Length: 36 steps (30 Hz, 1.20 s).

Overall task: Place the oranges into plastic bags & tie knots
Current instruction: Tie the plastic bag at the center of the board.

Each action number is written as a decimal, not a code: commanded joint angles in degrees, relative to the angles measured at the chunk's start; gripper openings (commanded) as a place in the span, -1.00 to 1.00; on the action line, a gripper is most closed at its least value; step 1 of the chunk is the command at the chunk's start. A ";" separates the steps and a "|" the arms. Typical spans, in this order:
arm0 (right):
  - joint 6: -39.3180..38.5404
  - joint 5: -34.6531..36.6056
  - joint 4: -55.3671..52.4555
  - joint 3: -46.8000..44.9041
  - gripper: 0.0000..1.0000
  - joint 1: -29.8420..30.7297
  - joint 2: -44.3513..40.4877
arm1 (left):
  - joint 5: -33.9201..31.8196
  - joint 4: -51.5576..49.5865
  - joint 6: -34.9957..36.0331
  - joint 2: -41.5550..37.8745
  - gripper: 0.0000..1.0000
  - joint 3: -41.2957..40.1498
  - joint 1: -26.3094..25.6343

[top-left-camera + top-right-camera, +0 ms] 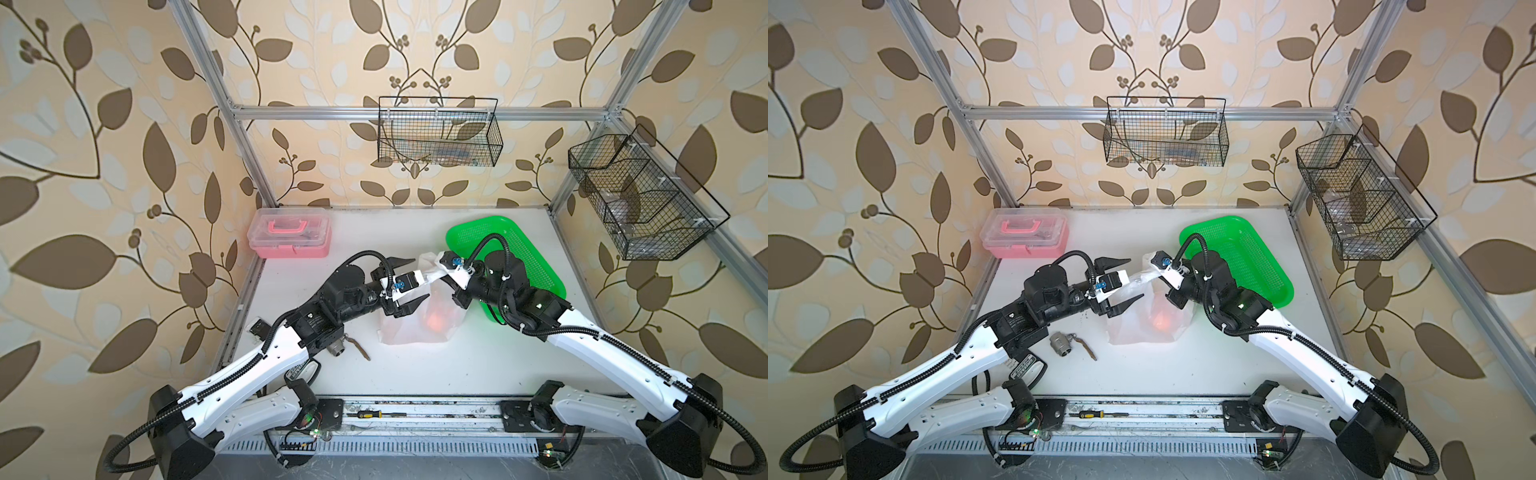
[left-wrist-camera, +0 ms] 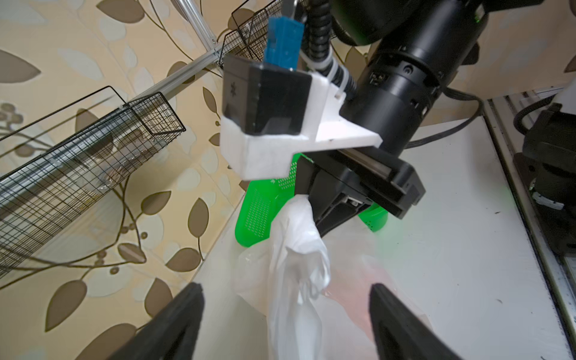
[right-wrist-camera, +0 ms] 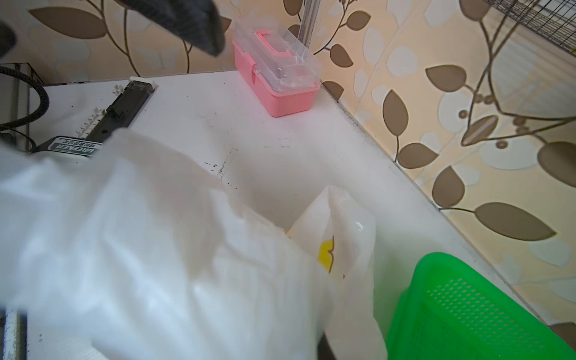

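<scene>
Because the limp bag [image 1: 411, 332] grips best at its twisted neck, right hand [image 2: 321, 216] pinches there; left hand [image 2: 286, 296] gapes empty

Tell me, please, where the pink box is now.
In both top views, the pink box sits in the far left corner of the table, by the back wall.

Top views look down; close wrist views seemingly share bag [image 2: 296, 237].
</scene>
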 commanded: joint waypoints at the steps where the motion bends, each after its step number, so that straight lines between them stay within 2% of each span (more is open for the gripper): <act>1: 0.84 0.72 3.63 -1.53 -1.00 0.44 -0.05 | -3.85 3.97 -2.32 0.07 0.89 -1.65 0.30; 4: 1.36 -0.27 4.70 -2.16 -1.00 0.61 -0.35 | -4.91 5.53 -2.84 2.90 0.80 -1.68 0.30; 7: 1.33 0.47 4.31 -2.02 -1.00 0.96 -0.21 | -5.36 6.87 -3.08 5.36 0.46 -0.93 0.30; 10: 1.20 1.28 4.17 -2.02 -1.00 1.10 -0.33 | -3.99 8.31 -3.44 6.31 -0.02 -0.74 0.30; 14: 0.67 3.27 4.06 -2.02 -1.00 1.14 -0.60 | -3.18 6.31 -3.46 6.22 -0.81 -0.13 0.30; 16: 0.25 4.93 4.01 -2.01 -1.00 1.14 -0.59 | -2.14 5.83 -3.61 4.98 -1.00 -0.62 0.30; 23: 0.50 8.95 7.42 -2.85 -1.00 1.14 -0.01 | 2.01 2.46 -6.15 1.93 -1.00 -0.68 0.31; 29: 2.59 2.45 11.60 -3.60 -1.00 1.14 0.40 | 2.13 2.49 -6.53 2.85 -1.00 -0.94 0.30; 36: 2.26 1.58 19.35 -6.91 -1.00 1.18 0.67 | 5.43 3.50 -7.66 3.49 -1.00 -1.65 0.30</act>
